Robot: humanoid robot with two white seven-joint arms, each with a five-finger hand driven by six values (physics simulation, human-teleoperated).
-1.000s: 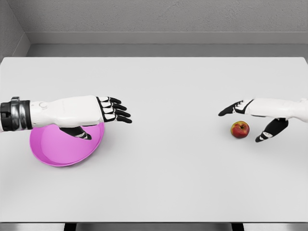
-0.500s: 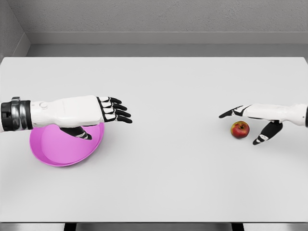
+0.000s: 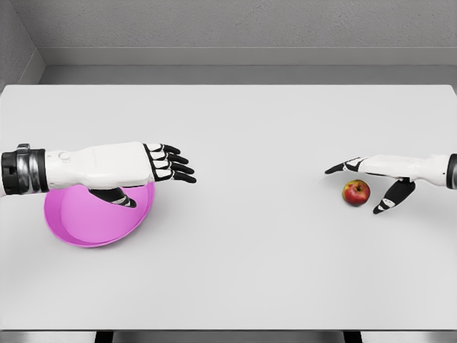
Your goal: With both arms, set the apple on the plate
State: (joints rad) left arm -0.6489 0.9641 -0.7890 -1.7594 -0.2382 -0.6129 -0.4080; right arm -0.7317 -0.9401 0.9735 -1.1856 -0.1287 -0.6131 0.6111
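Lowering over the last second, the right hand [image 3: 375, 179] has flattened out above the small red apple [image 3: 355, 192]: its white forearm, which a second ago already ran nearly level from the picture's right edge, still does, and the thumb has drawn in closer to the fruit's right side. The fingers [image 3: 339, 168] are spread wide and reach past the apple on its far side, while the thumb hangs just beside it on the near right; nothing is held, and I cannot tell whether any part touches the skin. The apple itself has not shifted and sits on the white counter [image 3: 243, 264], well apart from the shallow round pink plate [image 3: 78, 221] at the left.

The left hand [image 3: 146, 168] has not moved at all; it hovers over the plate's far rim with fingers extended and loosely open, holding nothing.

By my reading, the right hand is settling into a grasp, so closure looks like the next step. The carry across the counter has not begun.
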